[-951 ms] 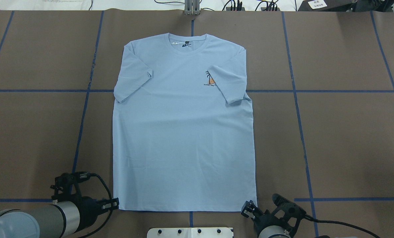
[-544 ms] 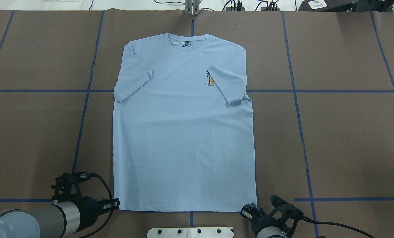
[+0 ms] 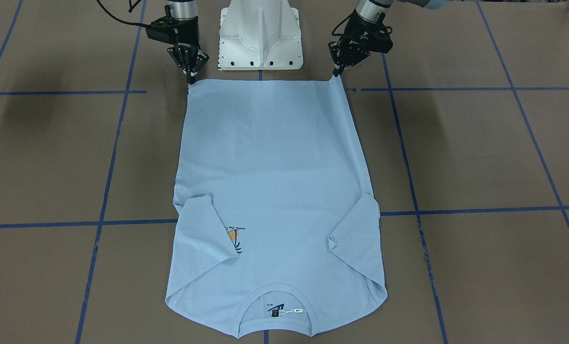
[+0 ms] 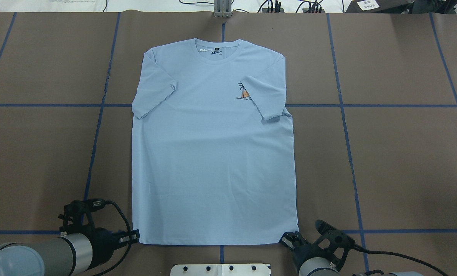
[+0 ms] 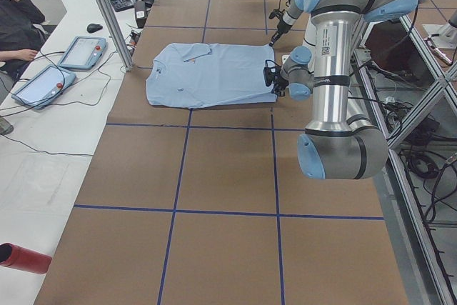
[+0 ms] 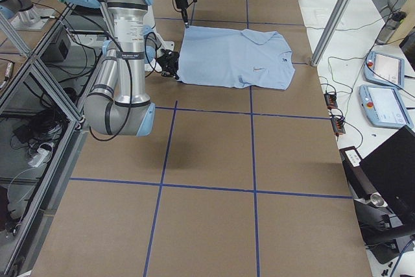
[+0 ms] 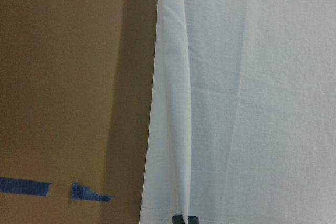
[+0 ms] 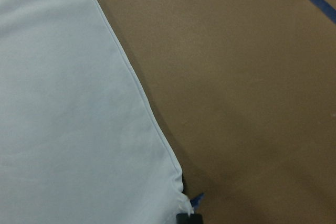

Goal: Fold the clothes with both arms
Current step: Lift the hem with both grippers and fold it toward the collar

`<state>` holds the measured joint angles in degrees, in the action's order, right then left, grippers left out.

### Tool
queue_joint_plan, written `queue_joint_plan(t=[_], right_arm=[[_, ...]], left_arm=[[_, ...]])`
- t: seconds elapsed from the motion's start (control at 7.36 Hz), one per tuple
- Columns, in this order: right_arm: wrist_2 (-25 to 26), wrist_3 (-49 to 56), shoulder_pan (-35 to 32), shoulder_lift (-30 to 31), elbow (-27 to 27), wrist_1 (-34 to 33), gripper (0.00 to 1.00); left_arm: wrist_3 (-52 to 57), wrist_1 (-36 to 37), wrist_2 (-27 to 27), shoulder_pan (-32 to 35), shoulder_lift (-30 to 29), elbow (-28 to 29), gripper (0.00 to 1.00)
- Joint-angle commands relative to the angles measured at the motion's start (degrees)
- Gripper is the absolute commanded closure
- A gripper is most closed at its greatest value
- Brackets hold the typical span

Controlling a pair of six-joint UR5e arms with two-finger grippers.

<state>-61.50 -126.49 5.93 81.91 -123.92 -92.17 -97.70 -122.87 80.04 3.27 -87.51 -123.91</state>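
Observation:
The light blue T-shirt lies flat on the brown table, neck away from me, both sleeves folded inward. Its palm-tree print is half covered by a sleeve, and the dark neck label shows. My left gripper is shut on the hem's left corner, which looks pulled up a little in the front-facing view. My right gripper is shut on the hem's right corner, also seen in the front-facing view. Each wrist view shows the shirt's side edge ending at a fingertip.
The white pedestal base stands just behind the hem, between the arms. Blue tape lines grid the table. Cables and a metal bracket line the far edge. An operator, tablets and a post are beyond the shirt's neck end.
The right gripper has shifted slightly at its hem corner. The hem's left corner has barely moved. The left arm has barely moved.

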Motion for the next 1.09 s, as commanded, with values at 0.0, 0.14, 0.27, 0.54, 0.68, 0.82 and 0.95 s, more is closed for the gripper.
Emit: queue_joint_plan(t=[0.0, 0.14, 0.27, 0.54, 0.68, 0.82, 0.95], right_arm=[[-1.0, 4.9, 0.0, 2.9, -14.6, -8.2, 1.00], [-3.9, 4.8, 1.5, 2.4, -24.0, -18.6, 1.00], [-5.1, 4.8, 2.5, 0.9, -30.8, -26.3, 1.00], [-6.4, 7.0, -0.5, -2.4, -30.8, -28.2, 1.00], [-8.4, 12.4, -3.5, -4.8, -29.5, -28.3, 1.00], [-10.5, 18.0, -7.8, -8.3, -26.1, -28.4, 1.00], [-13.2, 22.2, -12.6, -11.9, -22.5, -28.4, 1.00]], left_arm=[[0.1, 4.0, 1.6, 0.4, 0.8, -8.4, 1.00], [0.1, 12.6, 5.9, 0.4, -0.1, -15.8, 1.00], [0.1, 19.5, 9.2, 0.6, -0.3, -23.4, 1.00], [1.3, 29.7, 13.8, 3.7, -4.6, -28.8, 1.00], [4.8, 32.1, 14.2, 6.3, -7.6, -28.3, 1.00], [8.5, 32.9, 15.2, 8.9, -9.6, -27.6, 1.00], [10.8, 33.6, 16.6, 11.6, -9.8, -26.5, 1.00]])
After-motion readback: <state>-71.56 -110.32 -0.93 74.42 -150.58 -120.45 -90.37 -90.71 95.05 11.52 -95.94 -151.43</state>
